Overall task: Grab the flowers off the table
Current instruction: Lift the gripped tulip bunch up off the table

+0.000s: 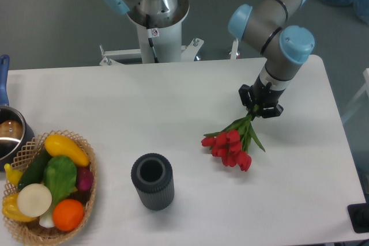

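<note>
Gripper (259, 109) w/ jaws clamped on stem end of the tulip bunch (230, 144), right half of white counter (144, 102). Red heads hang down-left from the jaws, green leaves splay beside them; can't tell if blooms touch the counter or sit just above. Dark ribbed cylinder vase (152, 181) upright, well left of tulips. Wicker basket (86, 159) of veg at front-left edge; steel pot (8, 136) w/ blue handle just behind it.
</note>
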Controlling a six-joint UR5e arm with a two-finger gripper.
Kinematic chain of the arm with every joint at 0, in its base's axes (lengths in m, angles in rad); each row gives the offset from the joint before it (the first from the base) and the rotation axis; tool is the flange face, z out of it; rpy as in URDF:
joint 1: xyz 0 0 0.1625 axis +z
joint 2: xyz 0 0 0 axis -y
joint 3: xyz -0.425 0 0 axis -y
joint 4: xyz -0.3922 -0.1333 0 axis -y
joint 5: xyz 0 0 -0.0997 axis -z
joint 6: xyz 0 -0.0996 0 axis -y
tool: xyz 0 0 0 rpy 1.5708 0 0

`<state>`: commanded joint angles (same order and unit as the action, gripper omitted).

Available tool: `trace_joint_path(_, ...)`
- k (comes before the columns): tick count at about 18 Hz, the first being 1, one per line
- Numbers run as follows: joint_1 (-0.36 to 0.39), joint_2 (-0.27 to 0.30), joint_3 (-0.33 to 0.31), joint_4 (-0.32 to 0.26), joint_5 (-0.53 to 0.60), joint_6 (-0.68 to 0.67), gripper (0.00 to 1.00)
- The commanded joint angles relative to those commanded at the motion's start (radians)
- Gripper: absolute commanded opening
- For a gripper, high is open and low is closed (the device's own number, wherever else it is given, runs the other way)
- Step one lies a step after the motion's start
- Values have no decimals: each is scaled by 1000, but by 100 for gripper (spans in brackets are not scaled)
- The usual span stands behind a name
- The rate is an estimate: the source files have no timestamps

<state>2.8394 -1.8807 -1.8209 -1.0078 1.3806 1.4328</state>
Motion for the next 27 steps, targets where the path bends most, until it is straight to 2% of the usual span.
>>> trace_joint_path(2, -2, 6, 17, 0, -9, -17, 21)
trace_joint_path(10, -11, 54, 67, 8, -224, -124, 21)
trace_joint_path(14, -12, 92, 89, 8, -340, -161, 21)
trace_joint_path(18, -14, 133, 98, 9, -437, -265, 21)
trace_joint_path(27, -2, 144, 110, 9, -485, -273, 21)
